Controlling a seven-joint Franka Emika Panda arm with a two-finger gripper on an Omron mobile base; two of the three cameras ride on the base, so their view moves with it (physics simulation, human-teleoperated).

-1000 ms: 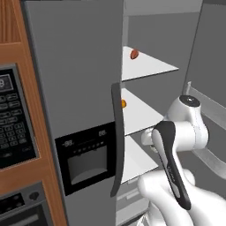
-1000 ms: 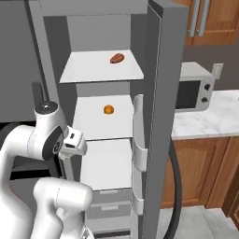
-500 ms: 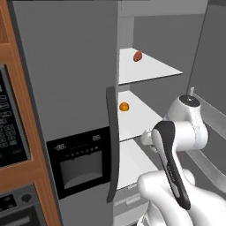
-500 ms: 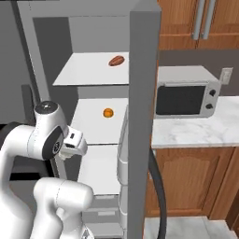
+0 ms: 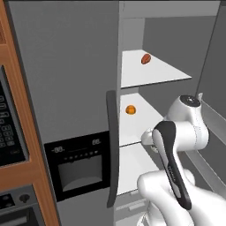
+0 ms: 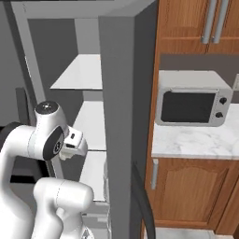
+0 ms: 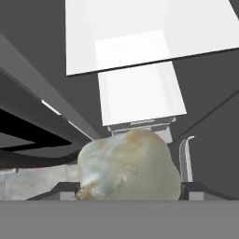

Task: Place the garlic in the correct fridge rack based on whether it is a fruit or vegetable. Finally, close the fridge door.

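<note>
The garlic (image 7: 128, 165), a lumpy off-white bulb, sits close in front of the hand camera, and my gripper (image 7: 127, 189) is shut on it. Beyond it are a white fridge shelf (image 7: 140, 32) and a pale drawer (image 7: 140, 93). My hand (image 5: 149, 137) hangs in front of the open fridge at the height of the lower shelf (image 5: 132, 161). The fridge door (image 6: 123, 116) stands open, seen edge-on, with its dark handle (image 6: 142, 205) low down. Its inner side with rails (image 5: 209, 119) shows to the right of my arm.
A small orange fruit (image 5: 130, 110) lies on the middle shelf and a brownish item (image 5: 145, 58) on the top shelf. The closed grey door with the black dispenser panel (image 5: 77, 163) is at the left. A microwave (image 6: 193, 105) stands on the marble counter (image 6: 196, 140) to the right.
Both base views have shifted, so the base has moved. The arm holds the same pose with the garlic still gripped.
</note>
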